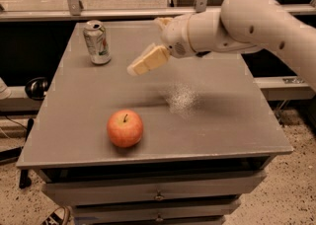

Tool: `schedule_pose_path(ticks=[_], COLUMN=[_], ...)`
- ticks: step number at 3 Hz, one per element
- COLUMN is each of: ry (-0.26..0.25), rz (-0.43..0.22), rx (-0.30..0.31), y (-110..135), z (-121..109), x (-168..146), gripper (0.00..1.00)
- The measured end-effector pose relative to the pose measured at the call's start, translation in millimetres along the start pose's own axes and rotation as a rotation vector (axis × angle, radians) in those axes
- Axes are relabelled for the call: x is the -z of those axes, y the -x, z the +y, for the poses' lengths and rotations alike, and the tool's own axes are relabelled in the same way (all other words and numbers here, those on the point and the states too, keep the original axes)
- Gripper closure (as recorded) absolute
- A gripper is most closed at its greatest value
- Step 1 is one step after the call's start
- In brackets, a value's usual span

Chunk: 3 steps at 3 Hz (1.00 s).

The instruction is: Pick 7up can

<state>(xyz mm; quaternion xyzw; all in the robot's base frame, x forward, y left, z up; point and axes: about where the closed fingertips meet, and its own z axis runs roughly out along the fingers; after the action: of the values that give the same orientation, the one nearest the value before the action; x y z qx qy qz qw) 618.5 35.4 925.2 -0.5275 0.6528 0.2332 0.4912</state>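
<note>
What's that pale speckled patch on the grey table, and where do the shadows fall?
Camera view: the patch looks like light glancing off the table, though I can't be sure. The dim streak left of it is likely shadow from the hand, which hangs above the table right of the 7up can. The apple darkens the tabletop just beneath itself.

a: first entry?
b: 7up can [97, 42], upright, far-left corner of the grey tabletop [222, 115].
a: second?
b: apple [125, 128], stem up, near the front edge, well apart from the can.
a: and the hand?
b: hand [147, 61], tan, above the tabletop, right of the can, not touching it. white arm [237, 21] enters from the right.
</note>
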Motion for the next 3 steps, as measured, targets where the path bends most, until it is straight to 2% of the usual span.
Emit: schedule_pose_path(ticks=[1, 2, 3], ry=[-0.016, -0.002, 0.014], rz=[-0.107, -0.173, -0.206], rx=[0.007, 0.005, -0.008], y=[21, 36, 41], z=[-26, -38, -44], x=[-43, -81, -113], gripper=[0.00, 0.00, 0.00])
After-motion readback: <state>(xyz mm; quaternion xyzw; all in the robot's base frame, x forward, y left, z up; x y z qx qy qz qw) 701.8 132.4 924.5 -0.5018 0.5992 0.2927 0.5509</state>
